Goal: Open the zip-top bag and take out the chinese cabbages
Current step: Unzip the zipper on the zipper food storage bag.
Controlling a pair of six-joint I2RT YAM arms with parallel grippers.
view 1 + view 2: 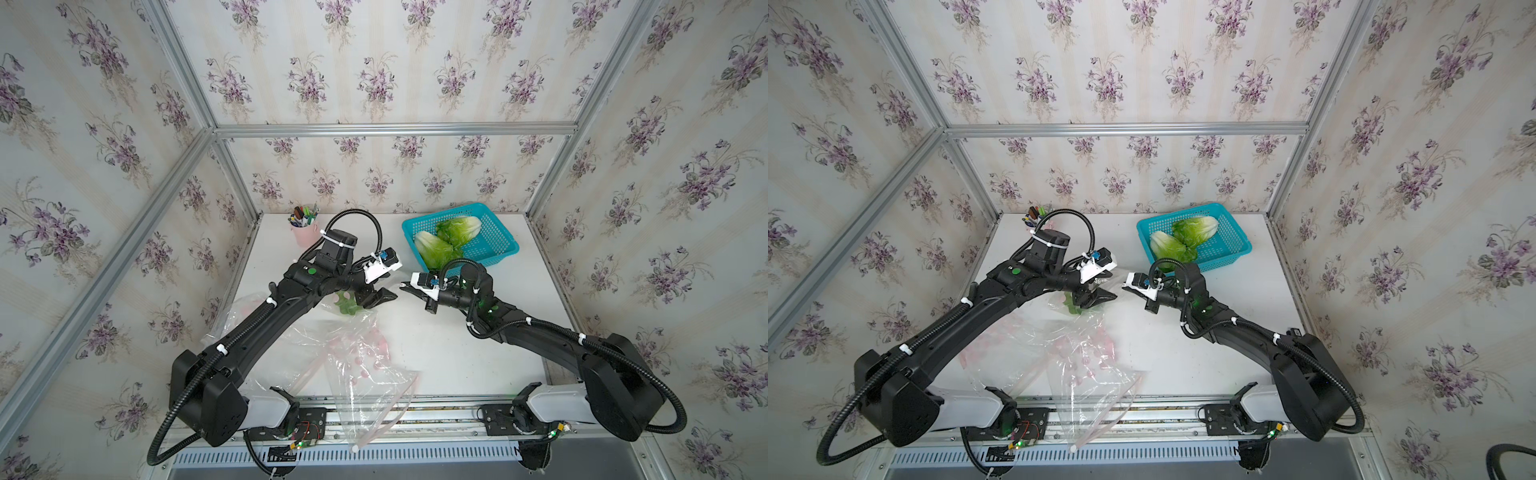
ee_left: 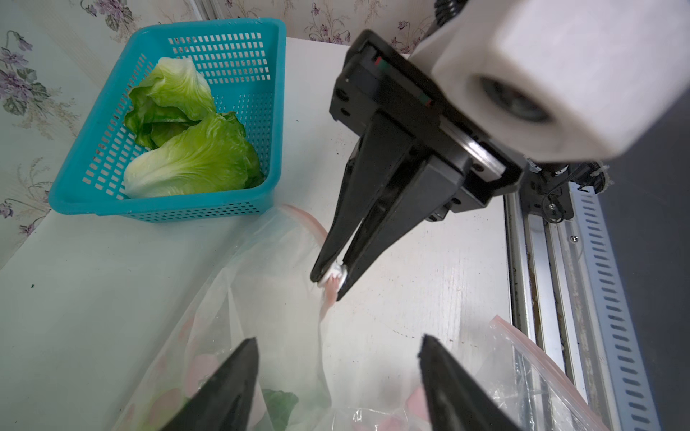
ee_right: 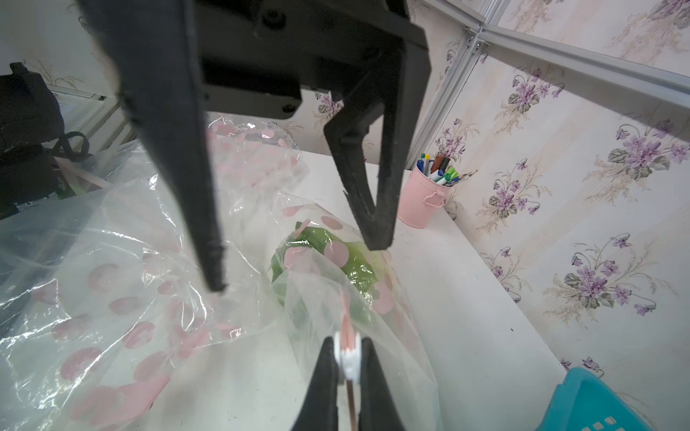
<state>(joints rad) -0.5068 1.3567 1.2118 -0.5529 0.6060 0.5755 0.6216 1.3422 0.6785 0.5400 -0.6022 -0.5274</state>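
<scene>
In both top views: left gripper [image 1: 376, 297] high over the table [image 1: 457, 357], fingers spread wide above a clear, pink-dotted bag [image 1: 357, 357]. Right gripper [image 1: 404, 286] facing it tip to tip, fingers together; anything pinched there too small to make out. Two cabbages [image 1: 436, 251] lying in a teal basket [image 1: 500, 245] at the far side, one partly behind the right arm. Third cabbage [image 1: 347, 306] inside the bag, mostly hidden under the left gripper. Pen cup [image 1: 305, 237] at the far left, half covered by the arm in a top view. Near end of the bag draped over the table's front edge.

Left wrist view: own fingers [image 2: 231, 384] well apart, cut off by the frame, only bag film between. Right gripper pinched tight on the bag's white slider [image 2: 333, 275]. Third cabbage just a dark green scrap through plastic.

Right wrist view: slider clamped between own fingertips. Left gripper spread above the third cabbage under dotted film; contact with the film impossible to tell. Only a corner of the basket in frame.
</scene>
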